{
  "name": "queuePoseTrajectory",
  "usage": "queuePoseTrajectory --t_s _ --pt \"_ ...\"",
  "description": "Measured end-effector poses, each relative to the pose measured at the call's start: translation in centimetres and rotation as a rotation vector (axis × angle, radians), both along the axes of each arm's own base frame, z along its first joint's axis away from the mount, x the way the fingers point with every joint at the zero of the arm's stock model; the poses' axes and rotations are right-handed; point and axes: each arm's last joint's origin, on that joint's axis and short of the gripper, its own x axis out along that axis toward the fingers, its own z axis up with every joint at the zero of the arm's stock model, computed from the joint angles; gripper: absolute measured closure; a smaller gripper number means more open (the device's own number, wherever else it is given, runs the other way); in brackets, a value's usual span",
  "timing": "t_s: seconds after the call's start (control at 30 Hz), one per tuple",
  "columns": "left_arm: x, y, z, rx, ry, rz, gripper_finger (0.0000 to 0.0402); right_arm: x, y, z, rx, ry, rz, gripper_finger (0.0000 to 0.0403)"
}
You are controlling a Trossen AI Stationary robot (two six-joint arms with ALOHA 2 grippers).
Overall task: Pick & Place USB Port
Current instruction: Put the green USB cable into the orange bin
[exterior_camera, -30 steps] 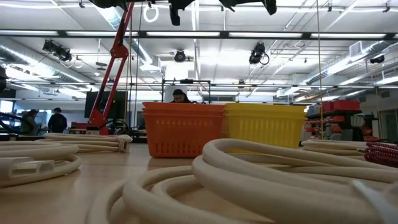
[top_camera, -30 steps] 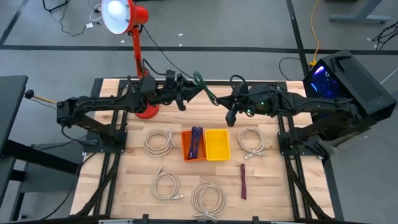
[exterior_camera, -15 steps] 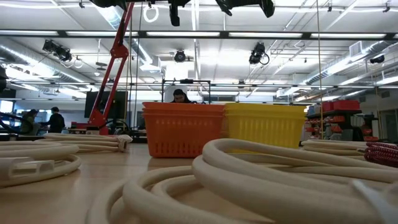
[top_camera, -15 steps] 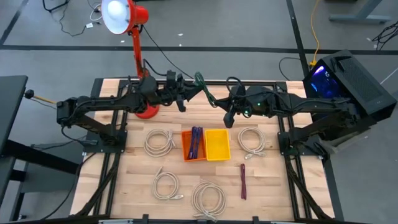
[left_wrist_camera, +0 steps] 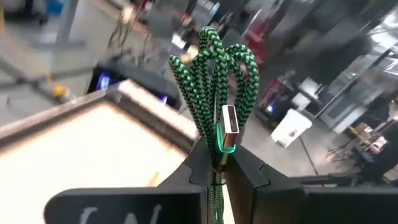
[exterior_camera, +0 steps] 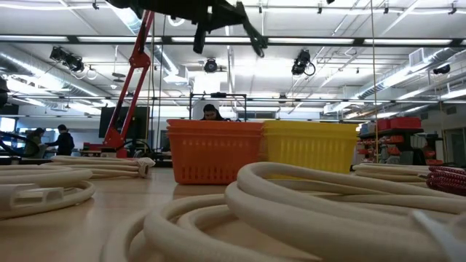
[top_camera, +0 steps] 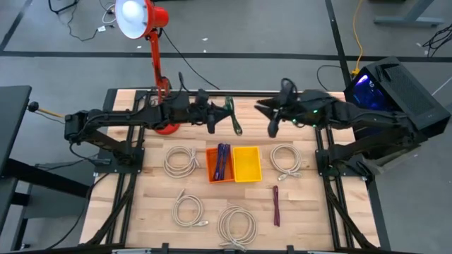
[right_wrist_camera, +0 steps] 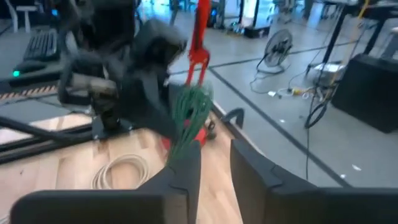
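Fingers [left_wrist_camera: 249, 171] pinching green cable [left_wrist_camera: 217, 68]

Motion blurs the bundled green-and-black braided USB cable [right_wrist_camera: 188, 112] in the right wrist view; the low view's upper edge cuts off the left arm above the orange plastic basket [exterior_camera: 212, 151].

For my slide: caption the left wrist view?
Left gripper clamps a bundled green braided USB cable above the wooden table.
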Motion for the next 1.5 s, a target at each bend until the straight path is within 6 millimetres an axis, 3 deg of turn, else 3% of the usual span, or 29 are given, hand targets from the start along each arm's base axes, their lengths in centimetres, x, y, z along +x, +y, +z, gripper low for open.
queuePoseTrajectory --t_s 0.27,0.47,0.7,0.93,1.27,1.33,1.5 --pt "0.0 -3.0 -2.3 -0.146 0.229 -0.068 0.0375 -2.9 -1.9 0.2 -0.032 0.085 -0.151 0.0296" --pt "-0.9 -5.5 -4.6 -0.178 0.483 0.002 0.0375 -3.3 -2.5 -0.2 -0.024 0.131 -0.172 0.0296" --pt "0.1 -7.9 -7.0 -0.188 0.577 0.072 0.0375 -3.3 -2.6 -0.3 -0.042 0.145 -0.168 0.0296" --pt "2.0 -8.9 -10.5 -0.273 0.649 0.092 0.0375 -3.3 -2.5 -0.3 -0.046 0.153 -0.13 0.0295" --pt "2.4 -9.1 -12.0 -0.364 0.699 0.091 0.0374 -3.3 -2.5 -0.4 -0.075 0.183 -0.118 0.0295" --pt "2.5 -9.0 -12.0 -0.369 0.693 0.096 0.0356 -3.4 -2.5 -0.5 -0.073 0.194 -0.118 0.0295" --pt "2.9 -8.7 -11.7 -0.354 0.644 0.092 0.0258 -3.4 -2.4 -0.8 -0.04 0.207 -0.112 0.0295"
